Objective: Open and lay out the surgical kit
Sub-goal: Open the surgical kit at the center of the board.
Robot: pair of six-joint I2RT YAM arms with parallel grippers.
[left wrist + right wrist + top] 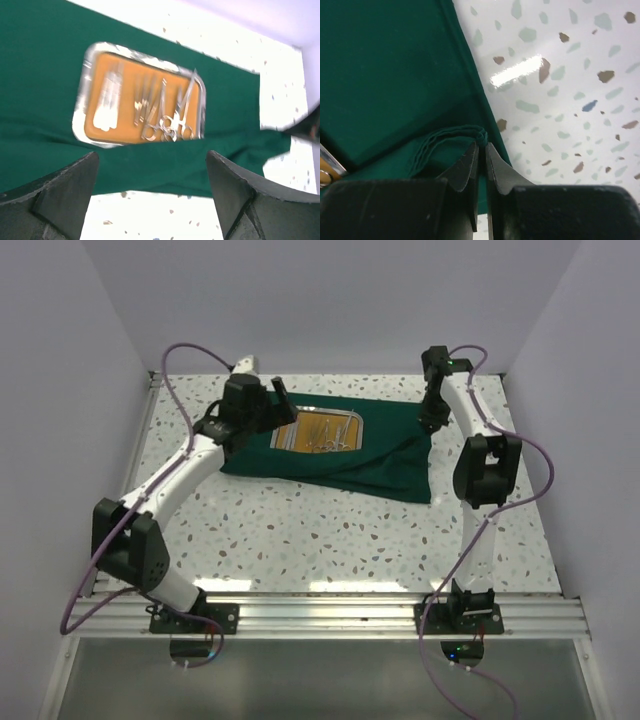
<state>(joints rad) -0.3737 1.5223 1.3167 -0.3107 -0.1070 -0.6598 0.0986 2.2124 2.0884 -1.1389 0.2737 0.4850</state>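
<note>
The surgical kit lies at the back of the table: a dark green cloth wrap (370,455) spread flat, with the steel tray (320,430) and its orange-brown floor uncovered on it. Silver instruments (160,112), ring-handled scissors among them, rest inside the tray (82,90). My left gripper (270,400) hovers over the wrap's left end, jaws open with nothing between them; its fingers (55,195) frame the wrap's near edge (150,170). My right gripper (432,418) is shut on a bunched fold of the wrap (470,135) at its right edge.
Speckled white tabletop (330,530) extends in front of the wrap. White walls enclose the left, back and right sides. A metal rail (330,615) carries both arm bases at the near edge.
</note>
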